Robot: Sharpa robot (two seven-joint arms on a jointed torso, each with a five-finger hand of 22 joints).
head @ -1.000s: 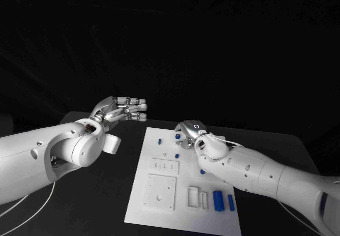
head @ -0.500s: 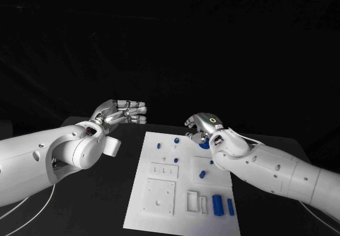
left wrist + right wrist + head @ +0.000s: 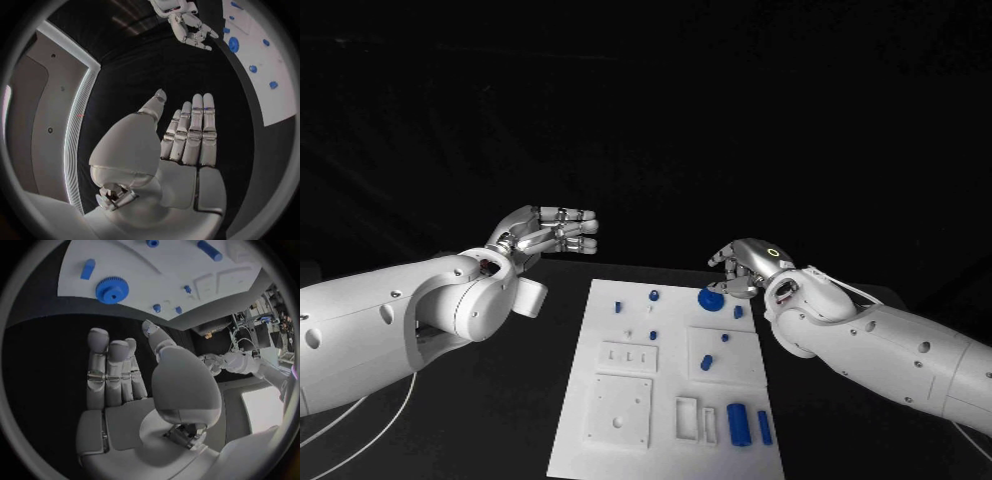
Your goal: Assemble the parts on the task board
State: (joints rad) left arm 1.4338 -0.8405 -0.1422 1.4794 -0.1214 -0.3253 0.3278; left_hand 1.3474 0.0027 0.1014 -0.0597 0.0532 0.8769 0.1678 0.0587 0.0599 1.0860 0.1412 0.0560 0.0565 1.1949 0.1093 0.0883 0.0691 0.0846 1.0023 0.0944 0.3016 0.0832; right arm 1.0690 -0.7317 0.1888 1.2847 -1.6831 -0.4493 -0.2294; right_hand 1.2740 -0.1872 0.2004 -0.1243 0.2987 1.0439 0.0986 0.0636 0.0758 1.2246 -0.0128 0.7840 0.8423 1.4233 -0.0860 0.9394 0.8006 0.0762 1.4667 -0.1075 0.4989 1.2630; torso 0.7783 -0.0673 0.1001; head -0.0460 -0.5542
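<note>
**Right hand lifts clear, gear left on board**

Since a second ago the right hand (image 3: 744,268) has drawn back off the task board (image 3: 625,420), fingers loosely spread, holding nothing. Its wrist view reveals the toothed blue gear (image 3: 112,290) lying flat near the board's far edge. The left hand (image 3: 548,230) hovers beside the board, fingers straight, holding nothing.

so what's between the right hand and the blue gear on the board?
Nothing. In the right wrist view, bare black table separates the right hand from the task board edge, and the blue gear sits just inside it. The hand holds nothing.
</note>
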